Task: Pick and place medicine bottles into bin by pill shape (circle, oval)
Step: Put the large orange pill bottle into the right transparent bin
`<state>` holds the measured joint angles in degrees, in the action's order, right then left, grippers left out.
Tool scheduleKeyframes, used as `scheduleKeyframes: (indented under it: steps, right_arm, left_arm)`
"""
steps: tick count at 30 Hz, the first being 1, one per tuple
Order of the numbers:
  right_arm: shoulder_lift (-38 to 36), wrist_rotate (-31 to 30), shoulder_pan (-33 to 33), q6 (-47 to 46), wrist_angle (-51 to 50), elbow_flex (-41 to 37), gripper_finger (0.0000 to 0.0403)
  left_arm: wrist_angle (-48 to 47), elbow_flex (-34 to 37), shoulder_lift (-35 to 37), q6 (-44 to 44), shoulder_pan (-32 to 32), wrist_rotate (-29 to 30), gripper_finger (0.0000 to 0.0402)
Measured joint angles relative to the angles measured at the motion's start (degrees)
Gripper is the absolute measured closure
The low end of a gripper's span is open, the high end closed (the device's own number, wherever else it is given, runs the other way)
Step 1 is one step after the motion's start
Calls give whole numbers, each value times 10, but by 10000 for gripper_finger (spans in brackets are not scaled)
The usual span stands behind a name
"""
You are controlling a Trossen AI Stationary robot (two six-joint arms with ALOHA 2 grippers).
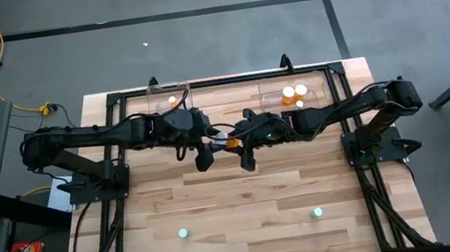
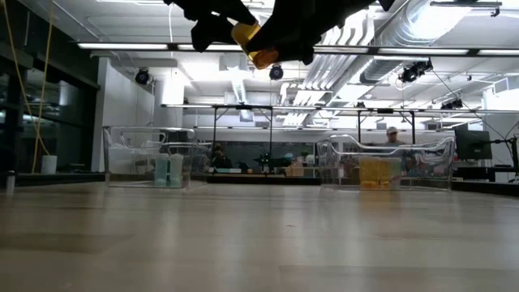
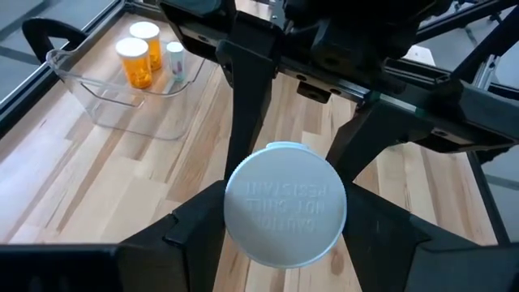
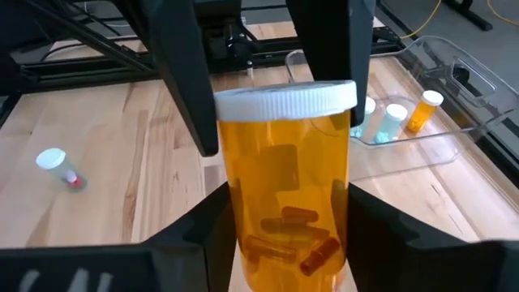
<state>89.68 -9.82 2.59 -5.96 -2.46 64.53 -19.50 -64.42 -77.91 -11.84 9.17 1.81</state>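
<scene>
- Midway over the pale wooden slatted table, both dark arms meet above its far half, and an amber-orange medicine bottle with a round white cap is held between them, well clear of the wood.
- The left gripper has its two dark fingers closed against the bottle at the cap end; its wrist view looks straight onto the embossed white cap.
- The right gripper clamps the bottle's amber body from both sides, and reddish-brown oblong capsules lie inside the bottle.
- From table height, the bottle shows high up, tilted, among the dark gripper parts.
- A clear plastic bin at the far left of the table holds one amber bottle and pale clear bottles.
- A second clear plastic bin at the far right holds two amber bottles with white caps and one small pale bottle.
- Two small white-capped bottles stand apart on the near part of the table, one to the left and one to the right.
- The left one of these two is a pale bottle with something red inside.
</scene>
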Motion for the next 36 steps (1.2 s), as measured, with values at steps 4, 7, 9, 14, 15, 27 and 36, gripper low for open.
scheduleKeyframes:
  steps: [4,7,9,14,15,27,36]
  right_arm:
    - [-8,-1,-1,11,-8,0,225]
    - [-26,1,-7,17,-28,0,221]
    - [-45,2,-13,21,-61,0,221]
    - [-93,-2,-35,33,-142,0,224]
    - [-103,-2,-39,32,-155,0,225]
    - [-264,0,-41,-78,78,-211,225]
    - [-302,-1,-17,-86,316,-316,226]
  left_arm:
    - [3,0,0,-1,0,-2,198]
    - [3,0,8,-2,4,-14,185]
    - [-5,-1,20,6,7,-24,174]
    - [-53,-33,55,38,7,-20,147]
    - [-60,-36,65,44,7,-20,143]
    - [184,143,222,-18,-18,17,142]
    - [482,326,262,-40,-59,53,143]
